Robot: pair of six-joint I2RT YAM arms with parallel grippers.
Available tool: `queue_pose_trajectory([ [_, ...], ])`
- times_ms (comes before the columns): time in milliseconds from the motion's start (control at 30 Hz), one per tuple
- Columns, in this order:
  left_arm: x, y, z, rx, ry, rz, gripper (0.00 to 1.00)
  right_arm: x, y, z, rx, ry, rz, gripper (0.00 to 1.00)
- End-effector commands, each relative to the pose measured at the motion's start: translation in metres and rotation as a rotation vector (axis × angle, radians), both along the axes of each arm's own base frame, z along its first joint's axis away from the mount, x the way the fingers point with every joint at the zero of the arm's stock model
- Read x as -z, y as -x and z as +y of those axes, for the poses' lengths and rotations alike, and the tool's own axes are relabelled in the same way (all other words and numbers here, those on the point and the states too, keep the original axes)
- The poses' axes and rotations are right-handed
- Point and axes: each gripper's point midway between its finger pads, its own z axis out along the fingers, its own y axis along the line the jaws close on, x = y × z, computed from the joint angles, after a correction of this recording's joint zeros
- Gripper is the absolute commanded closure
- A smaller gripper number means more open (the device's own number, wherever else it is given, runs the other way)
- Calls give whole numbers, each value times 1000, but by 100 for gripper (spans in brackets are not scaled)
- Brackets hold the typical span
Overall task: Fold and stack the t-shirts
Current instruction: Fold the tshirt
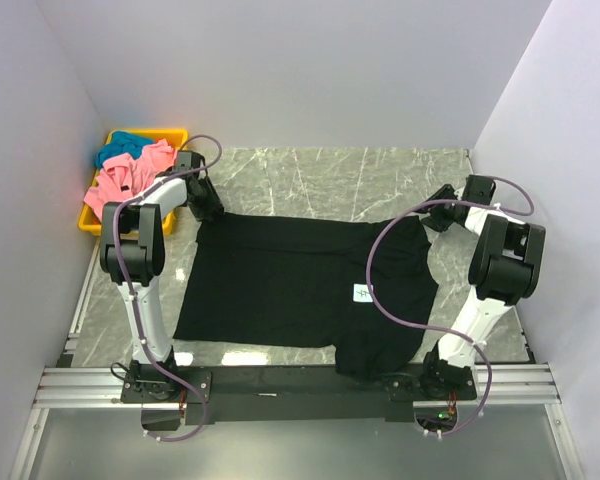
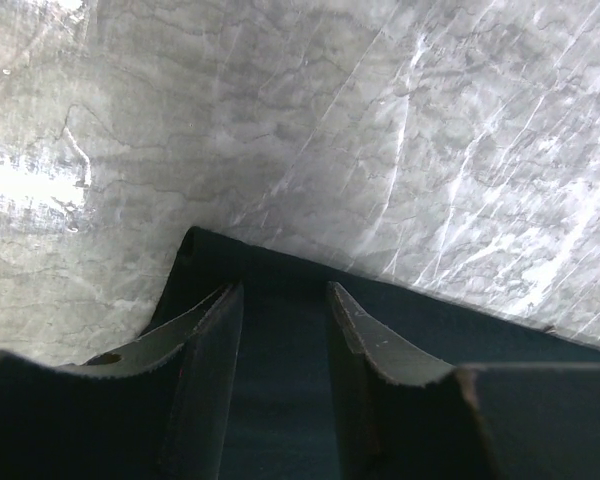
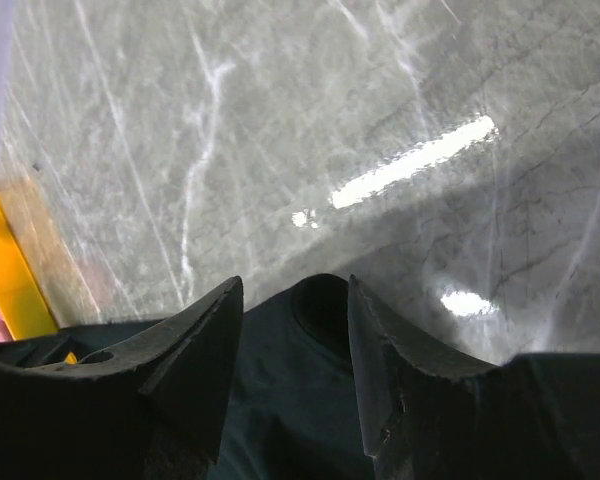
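Mid-table, on the grey veined tabletop, the black t-shirt lies spread out. It is flat on the left, rumpled at the near right, w/ a small white tag showing. Thin matte knit: prob. light, limp, no stiffness, so it'll sag & drag on the glossy surface. Best taken by pinching the two far corners/hem edge, both at once.

Left gripper sits over the far-left corner, fingers apart, cloth in the gap, not clamped as far as I can see. Right gripper is at the far-right edge, fingers also apart, straddling a rounded fold of fabric.

Far left, a hard yellow bin holds the pink t-shirt & teal t-shirt, crumpled.
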Motion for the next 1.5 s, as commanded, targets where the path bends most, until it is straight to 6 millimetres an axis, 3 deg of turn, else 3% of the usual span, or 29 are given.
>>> queue_pose_trajectory([
  [0,8,-2,1,-5,-18,2,56,-8,-17,0,-12,-10,-56,47],
  [267,22,4,7,-22,-41,44,57,-2,-19,6,-23,-51,-45,51],
  [467,24,5,9,-24,-49,51,58,-4,-19,7,-43,-49,-44,59],
  [733,28,6,9,-26,-50,60,59,-4,-21,9,-58,-58,-46,60],
  [833,29,8,10,-32,-56,66,59,2,-22,7,-46,-54,-30,68],
  [967,35,12,16,-59,-66,93,61,7,-23,-1,-6,-31,-9,93],
  [1033,38,15,21,-76,-69,109,62,8,-24,-8,29,-15,1,100],
  [1233,42,18,29,-113,-71,130,65,4,-17,-45,197,14,-6,100],
  [1467,48,21,31,-139,-62,153,67,1,-10,-58,244,68,3,100],
])
